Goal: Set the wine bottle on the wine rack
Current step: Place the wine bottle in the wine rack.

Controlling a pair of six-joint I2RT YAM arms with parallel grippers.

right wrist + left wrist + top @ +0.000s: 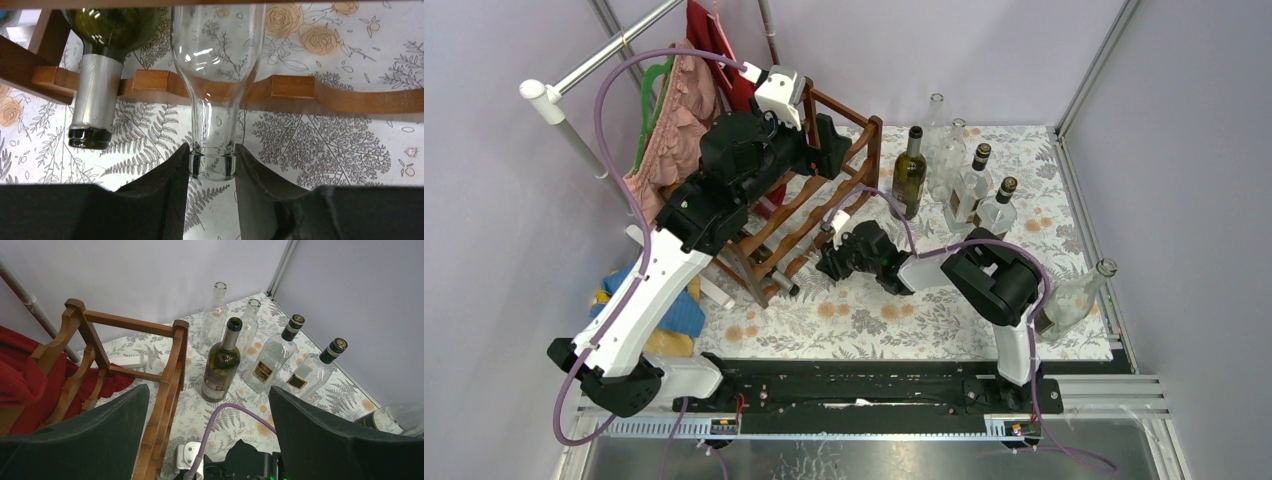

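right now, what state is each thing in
wine rack: upright
left gripper: open, empty
clear bottle: lying on the wine rack
right gripper: shut on clear bottle's neck
foil-necked bottle: lying on the wine rack
labelled green bottle: standing upright

From the top external camera we look down from above and behind the 2 arm bases, far enough back to take in the whole floral table [874, 315]. Our left wrist camera sits high over the wine rack [172, 365], facing the far right corner. The green bottle [221, 365] it sees also shows from above. Our right wrist camera is very close, facing a rack rail and the clear bottle [215, 60].
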